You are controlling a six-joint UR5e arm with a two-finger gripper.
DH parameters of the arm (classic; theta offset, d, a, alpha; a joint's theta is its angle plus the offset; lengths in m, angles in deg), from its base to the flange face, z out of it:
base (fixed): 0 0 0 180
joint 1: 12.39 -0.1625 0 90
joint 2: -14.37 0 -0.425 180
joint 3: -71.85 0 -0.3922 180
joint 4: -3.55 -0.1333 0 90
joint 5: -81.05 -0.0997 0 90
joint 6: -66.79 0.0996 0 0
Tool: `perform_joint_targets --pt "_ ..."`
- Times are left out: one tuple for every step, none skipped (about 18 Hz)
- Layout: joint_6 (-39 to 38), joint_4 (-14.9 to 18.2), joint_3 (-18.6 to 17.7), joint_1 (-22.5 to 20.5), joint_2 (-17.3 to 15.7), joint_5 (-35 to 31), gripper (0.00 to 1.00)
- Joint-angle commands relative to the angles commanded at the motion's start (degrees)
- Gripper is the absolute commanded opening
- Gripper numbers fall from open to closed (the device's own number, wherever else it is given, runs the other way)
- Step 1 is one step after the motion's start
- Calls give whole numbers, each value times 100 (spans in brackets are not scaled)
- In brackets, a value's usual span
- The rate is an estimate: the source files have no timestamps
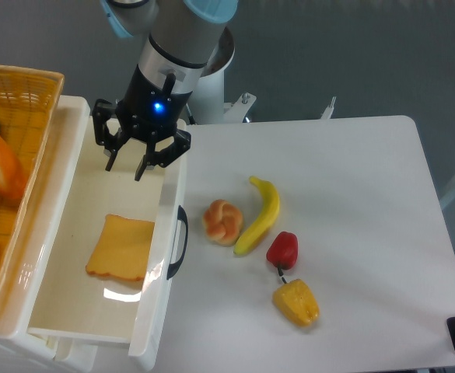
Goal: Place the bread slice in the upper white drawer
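The bread slice lies flat on the floor of the upper white drawer, near its right wall. The drawer stands pulled out at the left, with its curved black handle on the front face. My gripper hangs above the far end of the drawer, well clear of the slice. Its fingers are spread apart and hold nothing.
A yellow wicker basket with bread items stands on the far left, overlapping the drawer's edge. On the white table lie a round knotted bun, a banana, a red pepper and a yellow pepper.
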Motion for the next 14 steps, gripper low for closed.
perform_joint_targets --pt "97 -132 0 -167 -17 9 55" --pt "116 -229 8 -273 -26 9 57" --pt "159 -308 26 -361 -18 9 59" --pt "229 -352 26 -431 -18 9 63" --pt "361 -370 26 -502 -26 9 71" --pt "484 -370 26 -537 -18 9 83" --pt "529 -379 35 -564 -18 9 84" --pt "538 -397 35 -608 -18 9 84" --pt "547 -397 61 -651 -9 9 84" --pt "555 -397 79 -678 -9 9 85" --pt "581 -432 79 -713 -17 0 96" --pt "721 -484 88 -766 -9 0 100" --pt "1001 -520 88 -844 0 -17 100" --pt "1369 -529 88 -897 0 -61 100"
